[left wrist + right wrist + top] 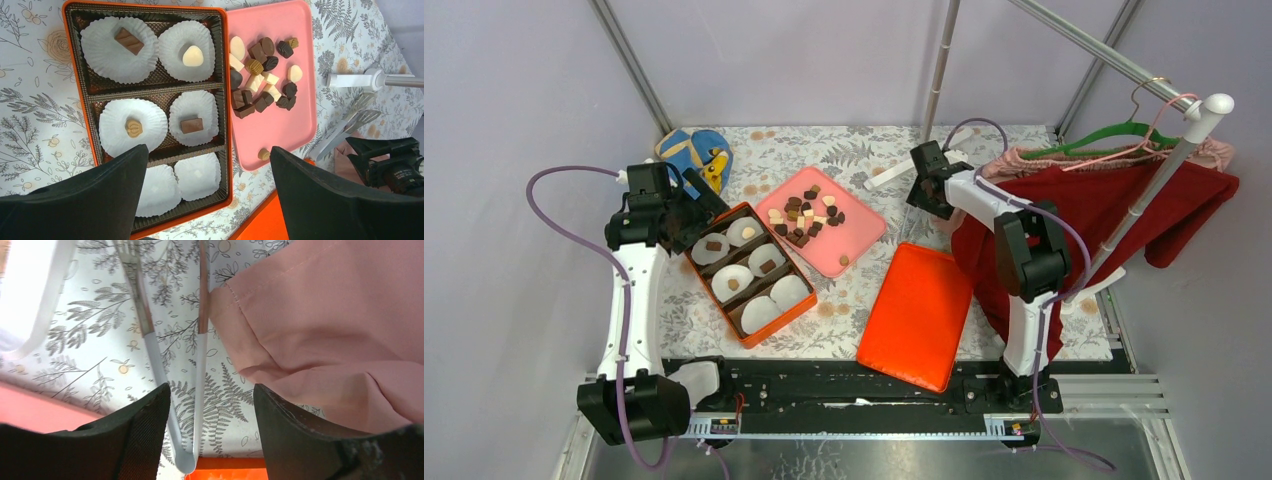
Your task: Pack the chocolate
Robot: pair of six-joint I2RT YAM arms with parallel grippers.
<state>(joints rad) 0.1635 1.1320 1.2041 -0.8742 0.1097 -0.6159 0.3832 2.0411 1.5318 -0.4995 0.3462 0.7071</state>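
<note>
At the left of the counter (824, 300), the left hand (207, 155) is held wide and empty above the far end of an orange box (155, 89). Six white paper liners (117, 47) are set in the box. Single pieces of chocolate (129, 41) are seen in the four farther liners; what the two nearest liners hold cannot be told. Just right of the box, a pink tray (285, 125) is laid, and the remaining chocolate is heaped on its far part. An orange lid (916, 315) is placed nearer, right of the tray. At the far right, the right hand (211, 390) is spread over white tongs (145, 325), whose arms are seen between the fingers. A pink cloth (325, 315) is lying just beside the tongs.
</note>
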